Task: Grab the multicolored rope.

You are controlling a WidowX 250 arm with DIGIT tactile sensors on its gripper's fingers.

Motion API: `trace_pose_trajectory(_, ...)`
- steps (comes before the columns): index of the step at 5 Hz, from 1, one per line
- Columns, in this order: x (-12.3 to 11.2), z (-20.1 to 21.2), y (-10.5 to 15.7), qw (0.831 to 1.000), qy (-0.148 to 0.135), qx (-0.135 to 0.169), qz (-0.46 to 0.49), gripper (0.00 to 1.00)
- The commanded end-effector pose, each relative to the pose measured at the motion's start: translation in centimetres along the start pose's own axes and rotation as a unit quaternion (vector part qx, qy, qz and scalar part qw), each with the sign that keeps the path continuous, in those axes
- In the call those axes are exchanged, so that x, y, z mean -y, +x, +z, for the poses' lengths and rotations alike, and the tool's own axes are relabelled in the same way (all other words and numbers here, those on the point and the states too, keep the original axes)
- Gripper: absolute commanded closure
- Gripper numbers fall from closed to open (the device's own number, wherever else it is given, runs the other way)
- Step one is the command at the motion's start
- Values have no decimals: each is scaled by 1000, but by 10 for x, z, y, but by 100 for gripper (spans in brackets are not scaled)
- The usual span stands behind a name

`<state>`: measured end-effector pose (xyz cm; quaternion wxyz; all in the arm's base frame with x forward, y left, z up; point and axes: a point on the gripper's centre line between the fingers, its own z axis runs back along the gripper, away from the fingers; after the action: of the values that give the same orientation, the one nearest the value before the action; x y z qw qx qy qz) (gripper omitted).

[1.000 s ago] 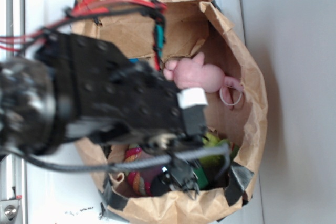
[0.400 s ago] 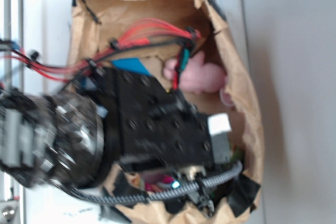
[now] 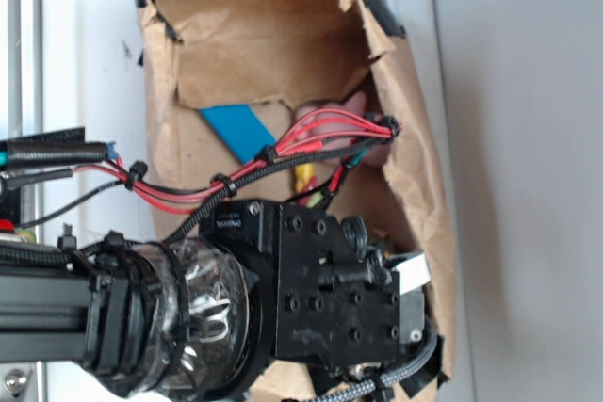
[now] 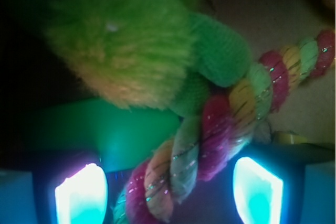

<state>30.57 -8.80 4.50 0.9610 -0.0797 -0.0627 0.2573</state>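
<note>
This looks like a robot test room, a kind of lab. A big black robot arm [image 3: 283, 308] fills the view, with bare red and black wires [image 3: 283, 152] tied in bunches along it. A metal rail [image 3: 11, 91] runs down one side. The arm works over a plain white table [image 3: 94, 72] next to a bare grey wall or floor [image 3: 518, 176]. A torn brown paper bag [image 3: 264, 44] sits on the table, patched with black tape, with soft toys inside. Nothing looks like a home.

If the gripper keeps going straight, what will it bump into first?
Probably the rope, which lies between the open fingers. The green plush sits just past it, though depth is hard to judge.
</note>
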Motion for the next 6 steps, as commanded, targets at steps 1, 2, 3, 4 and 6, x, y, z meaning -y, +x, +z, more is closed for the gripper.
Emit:
trace_pose_trajectory(1, -11, 4, 2, 999, -2, 39, 23, 100)
trace_pose_trajectory(2, -18, 19, 7, 997, -15, 56, 49, 100)
trace_pose_trajectory(3, -21, 29, 13, 995, -27, 73, 64, 100)
trace_pose_trajectory(4, -24, 38, 16, 994, -38, 72, 68, 100)
trace_pose_trajectory(6, -50, 71, 52, 986, -69, 43, 145, 100)
